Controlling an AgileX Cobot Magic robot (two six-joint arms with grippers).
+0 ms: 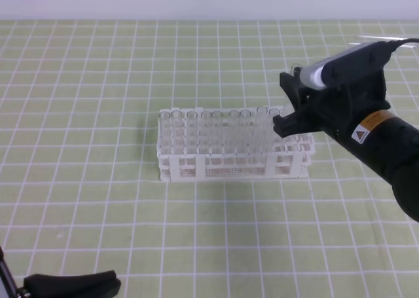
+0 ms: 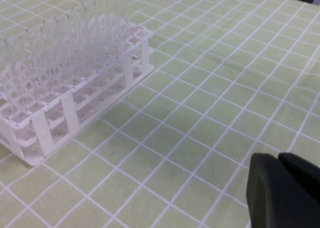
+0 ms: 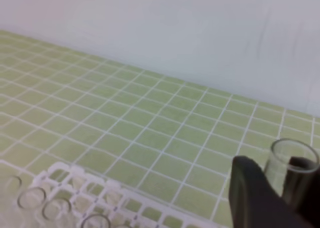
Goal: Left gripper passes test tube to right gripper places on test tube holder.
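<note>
Now the right end effector [image 1: 288, 118] grips the test tube [image 3: 292, 173] upright over the right end of the test tube holder [image 1: 196, 167]; the left end effector [image 2: 280, 193] rests closed and empty, well apart. Best to centre the tube's bottom over a free hole, lower straight, then release.

Right gripper [image 1: 286, 118]: black claw, white-grey rounded top, orange-and-white warning-triangle label, black cable. Left gripper [image 1: 111, 283]: plain black fingers.
</note>
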